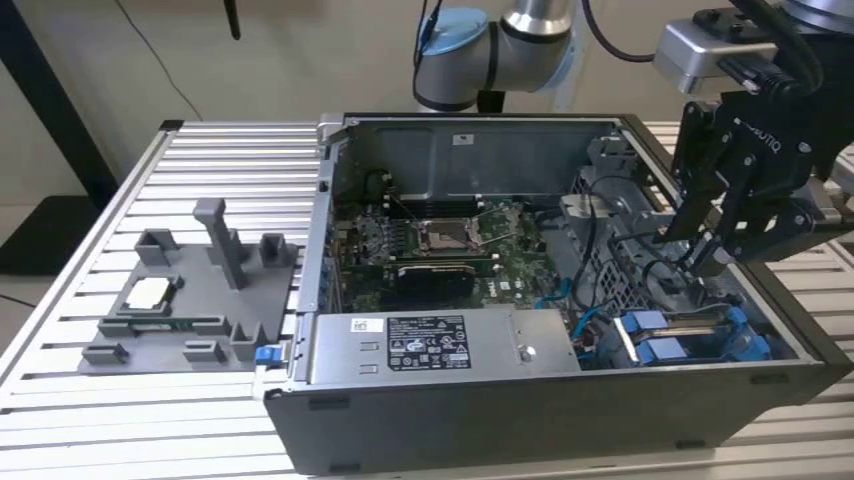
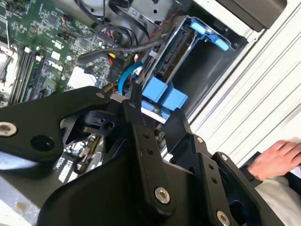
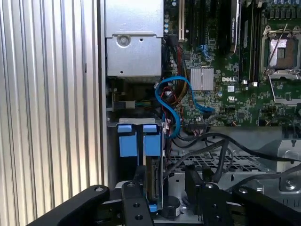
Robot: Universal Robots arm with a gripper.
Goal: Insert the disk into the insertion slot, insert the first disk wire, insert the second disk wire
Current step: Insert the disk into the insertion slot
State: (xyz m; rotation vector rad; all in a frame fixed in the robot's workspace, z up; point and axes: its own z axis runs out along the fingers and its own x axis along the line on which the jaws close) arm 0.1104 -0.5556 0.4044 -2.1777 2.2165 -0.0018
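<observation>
The disk (image 3: 153, 181) stands edge-on in the insertion slot (image 3: 112, 155), its connector edge facing up beside two bright blue carrier tabs (image 3: 139, 140). In the exterior view the slot (image 1: 694, 338) lies in the case's near corner, at that view's right. My black gripper (image 1: 707, 262) hangs just above it and is open. In the first wrist view the gripper (image 3: 164, 176) straddles the disk's end, one finger (image 3: 139, 173) close to it and the other clear. A loose blue wire (image 3: 176, 101) loops beside the slot, and shows again as a blue wire (image 2: 124, 77) near the gripper (image 2: 155, 106).
The open computer case (image 1: 534, 420) sits on a slatted metal table (image 1: 80, 400). Inside are a silver power-supply box (image 1: 427, 345), a green motherboard (image 1: 441, 240) and black cable bundles (image 3: 211, 146). A grey fixture plate (image 1: 187, 300) lies at the exterior view's left. A person's hand (image 2: 277, 157) rests outside the case.
</observation>
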